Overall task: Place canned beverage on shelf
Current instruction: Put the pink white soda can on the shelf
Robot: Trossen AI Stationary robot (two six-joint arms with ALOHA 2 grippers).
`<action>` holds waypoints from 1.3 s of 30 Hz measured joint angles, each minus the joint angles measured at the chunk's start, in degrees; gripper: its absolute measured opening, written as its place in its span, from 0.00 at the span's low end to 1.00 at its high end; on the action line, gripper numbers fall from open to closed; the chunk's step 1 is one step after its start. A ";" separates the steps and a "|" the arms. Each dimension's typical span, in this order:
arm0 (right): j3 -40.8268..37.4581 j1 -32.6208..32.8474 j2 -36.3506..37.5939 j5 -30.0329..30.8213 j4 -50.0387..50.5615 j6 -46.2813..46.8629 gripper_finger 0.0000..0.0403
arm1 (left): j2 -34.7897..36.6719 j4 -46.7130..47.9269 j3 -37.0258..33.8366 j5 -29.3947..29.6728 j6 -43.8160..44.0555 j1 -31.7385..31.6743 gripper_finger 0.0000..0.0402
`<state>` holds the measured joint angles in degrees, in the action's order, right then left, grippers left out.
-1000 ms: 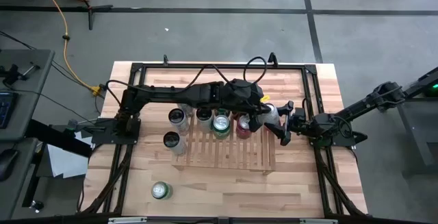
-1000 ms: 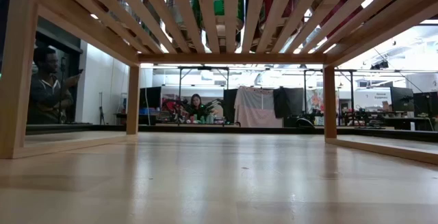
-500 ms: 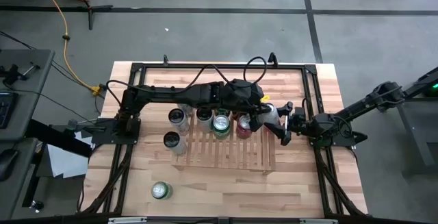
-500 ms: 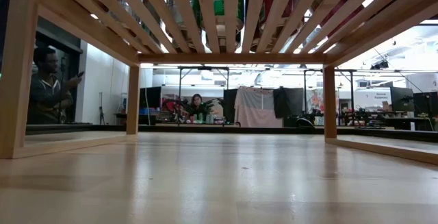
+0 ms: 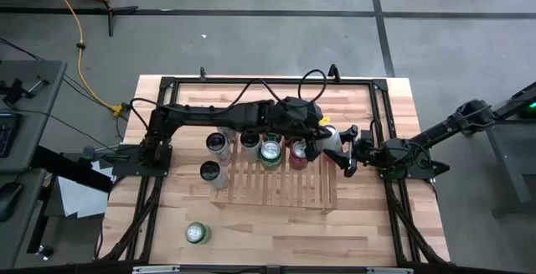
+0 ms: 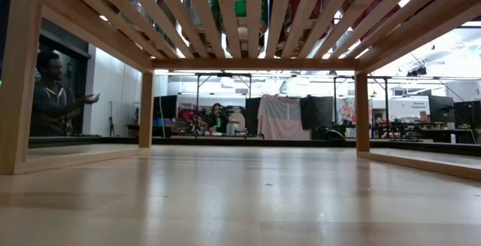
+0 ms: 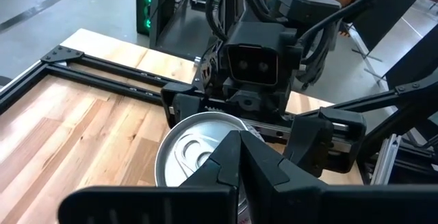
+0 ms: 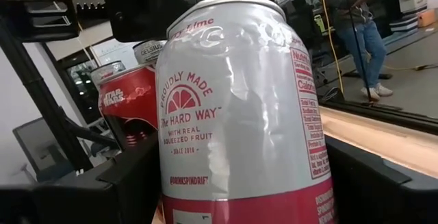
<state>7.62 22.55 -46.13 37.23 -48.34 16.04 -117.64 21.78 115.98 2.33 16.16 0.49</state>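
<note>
Nothing on the table has shifted in the last second — only a person in the room behind has lifted a hand. Right gripper holds a white-and-pink Spindrift can between wide-spread fingers at the slatted shelf's right edge; whether it rests on the slats I can't tell. Left gripper hangs just over the can, fingers pressed together. At least five cans — one green-topped — already stand on the shelf; one more, green-topped, waits on the tabletop.
</note>
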 joint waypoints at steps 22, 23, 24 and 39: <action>0.02 0.00 0.02 -0.51 0.96 -3.07 0.98 | -1.84 -3.53 0.02 -3.86 1.31 0.96 0.00; 0.04 0.00 0.04 -0.77 0.81 -3.03 0.98 | -1.89 -3.54 -0.01 -3.94 1.24 0.94 0.00; 0.07 0.00 0.07 -0.83 0.76 -3.00 0.98 | -1.90 -3.54 -0.02 -3.93 1.09 0.92 0.00; 0.13 0.00 2.84 -1.83 1.63 -2.58 0.99 | -1.88 -4.04 -0.02 -3.52 1.27 0.70 0.00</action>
<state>7.75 22.55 -43.29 35.41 -46.70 13.46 -119.52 17.74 115.96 -1.20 17.43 1.19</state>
